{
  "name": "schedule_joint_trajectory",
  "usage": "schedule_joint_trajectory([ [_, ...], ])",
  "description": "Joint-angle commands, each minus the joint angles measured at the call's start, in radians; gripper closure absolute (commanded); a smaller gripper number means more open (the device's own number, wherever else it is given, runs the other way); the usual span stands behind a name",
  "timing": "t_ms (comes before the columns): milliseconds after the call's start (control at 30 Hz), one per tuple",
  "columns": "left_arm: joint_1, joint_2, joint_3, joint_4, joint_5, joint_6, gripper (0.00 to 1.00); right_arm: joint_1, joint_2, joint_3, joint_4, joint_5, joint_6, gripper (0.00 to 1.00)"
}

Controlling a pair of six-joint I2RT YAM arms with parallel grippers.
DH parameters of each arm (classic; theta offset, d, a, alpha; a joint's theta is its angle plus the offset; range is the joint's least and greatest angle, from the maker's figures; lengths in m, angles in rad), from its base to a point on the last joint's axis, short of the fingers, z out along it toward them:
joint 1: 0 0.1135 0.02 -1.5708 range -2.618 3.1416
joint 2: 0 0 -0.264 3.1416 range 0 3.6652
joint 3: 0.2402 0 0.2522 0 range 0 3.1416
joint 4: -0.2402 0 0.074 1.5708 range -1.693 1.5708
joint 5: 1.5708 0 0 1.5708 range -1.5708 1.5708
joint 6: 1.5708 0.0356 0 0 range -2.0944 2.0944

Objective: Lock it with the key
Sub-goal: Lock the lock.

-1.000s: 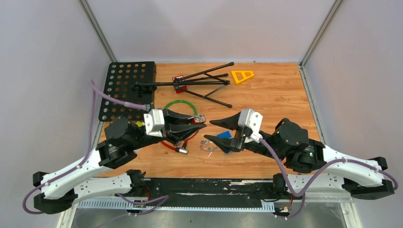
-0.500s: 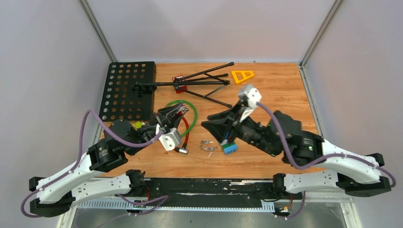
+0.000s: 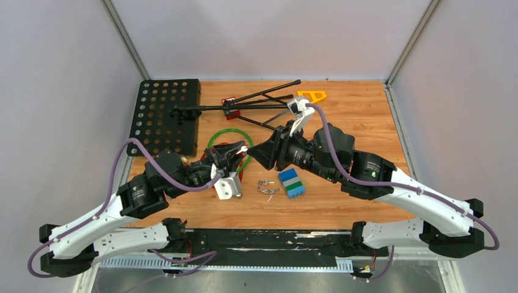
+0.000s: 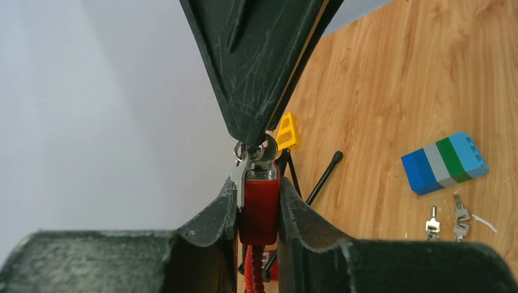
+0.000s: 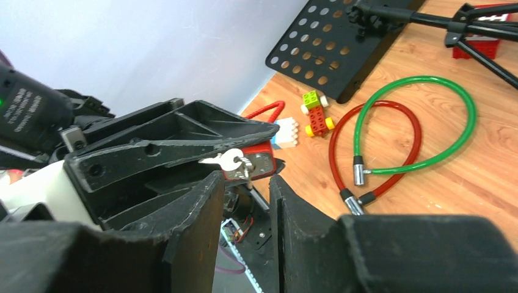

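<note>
In the left wrist view my left gripper is shut on the red lock body, its red cable hanging below. A silver key on a ring sticks out of the lock's top. My right gripper comes in from above, tip to tip with the key ring. In the right wrist view the right gripper has its jaws apart, with nothing between them. The lock and key lie just past the tips. From above, the two grippers meet over the green cable.
A blue, grey and green block and loose keys lie on the wooden table. A black perforated plate, a folded tripod stand and a yellow triangle sit at the back. Small toy bricks lie near the red cable loop.
My right gripper has moved away from the block and swung left to the lock, its jaws narrowing. My left gripper has rolled over, still holding the lock.
</note>
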Motion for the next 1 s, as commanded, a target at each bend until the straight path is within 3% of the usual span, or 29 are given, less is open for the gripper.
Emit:
schedule_joint_trajectory([
  [0,-0.003,-0.008,0.043,0.022,0.044,-0.015,1.00,-0.001,-0.026,0.002,0.045,-0.036,0.048,0.66],
  [267,-0.003,-0.009,0.043,0.022,0.045,-0.018,1.00,-0.005,-0.024,-0.019,0.063,-0.064,0.056,0.70],
  [667,-0.003,-0.012,0.038,0.030,0.058,-0.024,1.00,-0.006,-0.021,-0.040,0.078,-0.056,0.045,0.88],
  [967,-0.003,-0.013,0.027,0.017,0.064,-0.007,1.00,-0.007,-0.023,-0.083,0.125,-0.039,0.045,0.97],
])
